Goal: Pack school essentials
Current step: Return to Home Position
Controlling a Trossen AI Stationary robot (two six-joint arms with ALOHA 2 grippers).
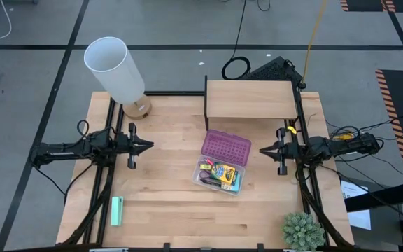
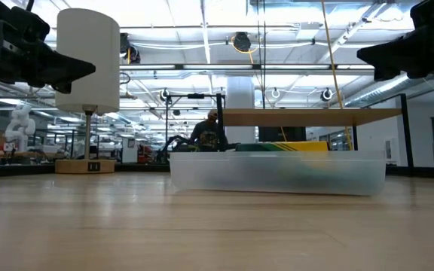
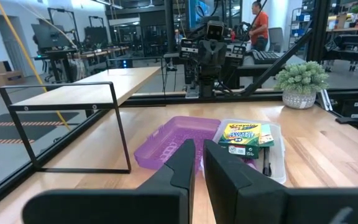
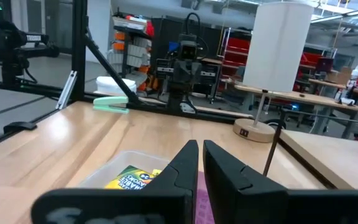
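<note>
The left tool (image 1: 147, 145) hangs above the left side of the desk (image 1: 166, 210), its two fingers clenched together with nothing between them, pointing right toward the middle. The right tool (image 1: 263, 149) hangs above the right side, fingers likewise pressed together and grasping nothing, pointing left. Both are up off the desk top and well apart from everything on it.

Between the two tools, a little nearer the right one, lies a clear plastic case (image 1: 219, 175) with its purple lid (image 1: 226, 146) folded open on the far side. Inside the case sits the green-yellow crayon box (image 1: 223, 171), lying flat on top, with a small colourful pack (image 1: 206, 169) and a dark pen (image 1: 227, 187) just beside it; the other pieces beneath are too small to tell apart.

A mint-green block (image 1: 117, 211) lies on the near left part of the desk, well apart from the case. A white lamp (image 1: 115, 68) stands at the far left corner, a wooden shelf (image 1: 249, 99) at the far edge, and a small green plant (image 1: 303, 231) at the near right corner.
</note>
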